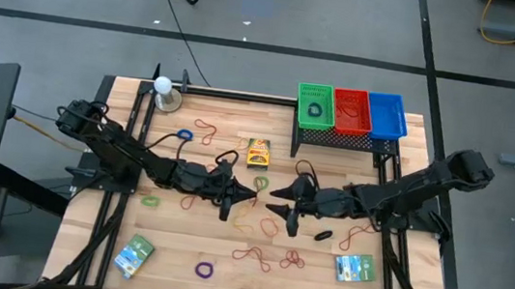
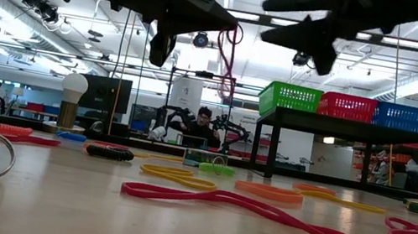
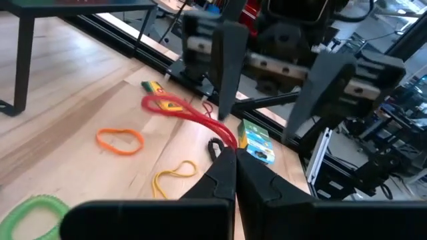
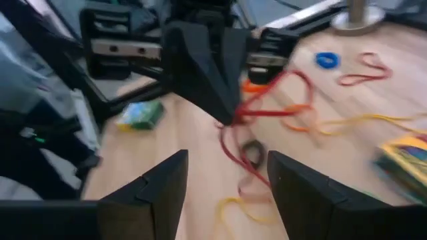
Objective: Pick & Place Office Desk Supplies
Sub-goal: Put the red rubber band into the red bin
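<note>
Low view: the left gripper [image 2: 164, 41], pinched tight on a red rubber band [image 2: 228, 56], dangles it lengthwise straight down above mid-table; the right gripper [image 2: 323, 47] faces it, fingers spread, empty

Item count, high view:
- Baskets on the rack: three, one green [image 1: 314, 105], one red [image 1: 351, 110], one blue [image 1: 386, 114].
- Green-blue packets: two [image 1: 134, 254] [image 1: 354, 267].
- Yellow crayon box [image 1: 258, 152]: one.
- White ball on metal base [image 1: 163, 86]: one.
- Purple ring [image 1: 204, 270]: one.
- Blue ring [image 1: 185, 135]: one.
- Loose rubber bands: many; exact count cannot be determined.
</note>
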Available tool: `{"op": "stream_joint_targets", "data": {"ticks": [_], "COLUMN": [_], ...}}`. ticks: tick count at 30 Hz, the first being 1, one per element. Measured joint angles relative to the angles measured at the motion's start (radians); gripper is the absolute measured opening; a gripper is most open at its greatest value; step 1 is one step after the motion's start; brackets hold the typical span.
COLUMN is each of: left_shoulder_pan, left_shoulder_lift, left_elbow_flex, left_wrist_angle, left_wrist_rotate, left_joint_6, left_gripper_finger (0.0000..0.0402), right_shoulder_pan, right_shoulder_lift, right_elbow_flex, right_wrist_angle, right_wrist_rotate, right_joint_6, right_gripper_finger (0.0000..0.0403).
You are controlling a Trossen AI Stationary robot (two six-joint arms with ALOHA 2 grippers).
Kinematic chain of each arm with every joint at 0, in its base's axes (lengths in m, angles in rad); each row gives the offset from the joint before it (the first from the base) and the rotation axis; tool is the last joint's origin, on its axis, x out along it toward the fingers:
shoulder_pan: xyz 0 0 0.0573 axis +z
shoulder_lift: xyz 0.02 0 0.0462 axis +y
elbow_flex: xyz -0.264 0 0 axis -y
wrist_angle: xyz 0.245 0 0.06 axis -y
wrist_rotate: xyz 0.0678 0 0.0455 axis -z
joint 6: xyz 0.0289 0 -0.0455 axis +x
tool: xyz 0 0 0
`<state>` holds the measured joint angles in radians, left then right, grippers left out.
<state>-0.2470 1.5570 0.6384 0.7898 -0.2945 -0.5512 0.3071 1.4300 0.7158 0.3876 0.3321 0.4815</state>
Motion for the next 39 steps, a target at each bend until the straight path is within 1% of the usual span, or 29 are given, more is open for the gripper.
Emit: {"op": "stream_joint_targets", "data": {"ticks": [2,6,8,10,14,19,26,33,36,39], "left_shoulder_pan": [0.000,0.000,0.000,0.000,0.000,0.000,0.000,-0.002,-0.002,-0.002], "left_shoulder_lift": [0.000,0.000,0.000,0.000,0.000,0.000,-0.002,-0.028,-0.057,-0.097], "left_elbow_flex": [0.000,0.000,0.000,0.000,0.000,0.000,0.000,0.001,0.001,0.001], "left_wrist_angle": [0.005,0.008,0.008,0.012,0.022,0.049,0.052,0.027,-0.022,-0.074], "left_wrist_rotate": [-0.003,-0.012,-0.021,-0.037,-0.070,-0.072,-0.072,-0.071,-0.068,-0.065], "left_joint_6": [-0.001,-0.004,-0.010,-0.013,-0.022,-0.023,-0.028,-0.040,-0.043,-0.037], "left_gripper_finger": [0.0003,0.0003,0.0003,0.0003,0.0003,0.0007,0.0047,0.0082,0.0086,0.0083], "right_shoulder_pan": [-0.021,-0.051,-0.061,-0.066,-0.073,-0.076,-0.076,-0.064,-0.048,-0.027], "right_shoulder_lift": [0.045,0.124,0.156,0.178,0.197,0.201,0.201,0.200,0.190,0.156], "right_elbow_flex": [0.000,-0.001,0.000,0.000,0.000,-0.001,-0.001,-0.001,-0.001,-0.001], "right_wrist_angle": [0.059,0.197,0.276,0.317,0.333,0.335,0.317,0.291,0.271,0.211], "right_wrist_rotate": [-0.054,-0.114,-0.140,-0.148,-0.168,-0.183,-0.158,-0.140,-0.114,-0.088], "right_joint_6": [-0.001,0.000,0.004,0.006,0.025,0.026,0.031,0.057,0.072,0.082], "right_gripper_finger": [0.0213,0.0210,0.0203,0.0189,0.0145,0.0084,0.0010,0.0006,0.0005,0.0005]}}
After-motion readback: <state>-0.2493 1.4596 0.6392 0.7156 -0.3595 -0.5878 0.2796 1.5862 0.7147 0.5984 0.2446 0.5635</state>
